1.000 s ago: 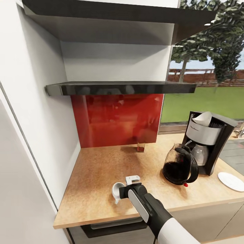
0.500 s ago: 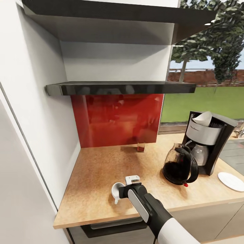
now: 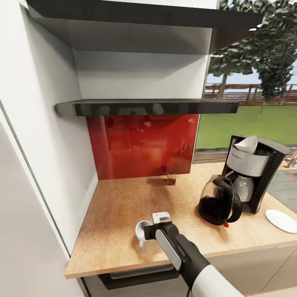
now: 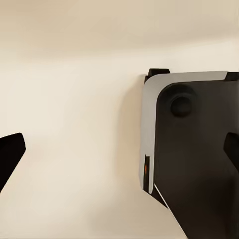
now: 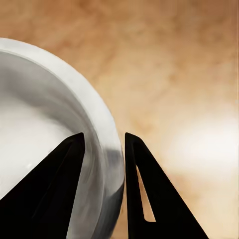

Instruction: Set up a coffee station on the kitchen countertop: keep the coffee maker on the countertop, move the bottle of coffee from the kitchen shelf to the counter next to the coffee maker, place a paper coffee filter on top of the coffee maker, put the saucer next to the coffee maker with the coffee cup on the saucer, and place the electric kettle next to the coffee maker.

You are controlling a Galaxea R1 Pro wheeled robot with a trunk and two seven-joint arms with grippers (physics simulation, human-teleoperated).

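Nearest the robot, the right gripper (image 3: 149, 231) is reaching over the front edge of the wooden countertop (image 3: 119, 206) with its jaws straddling the rim of the white coffee cup (image 3: 142, 232) — in the right wrist view one finger is sitting inside the bowl and the other outside, the cup wall (image 5: 107, 164) pinched between them, so the jaws are reading as clamped on the cup. The cup is sitting low over the counter near its front edge; whether it is resting on the wood or just lifted cannot be told. The left gripper (image 4: 119, 154) is showing a dark fingertip at each side of its own camera view, wide apart with nothing between them. Farther right, the black electric kettle (image 3: 220, 201) is standing just beside the coffee maker (image 3: 254, 171), which is carrying the white paper coffee filter (image 3: 246, 145) on top, and the white saucer (image 3: 281, 220) is lying bare near the counter's right edge. At the back, the bottle of coffee (image 3: 171, 176) is standing against the red backsplash (image 3: 142, 144). The step in hand appears to be the cup — the next move is likely calling for a carry to the right, clearing the kettle, and a level set-down centred on the saucer.
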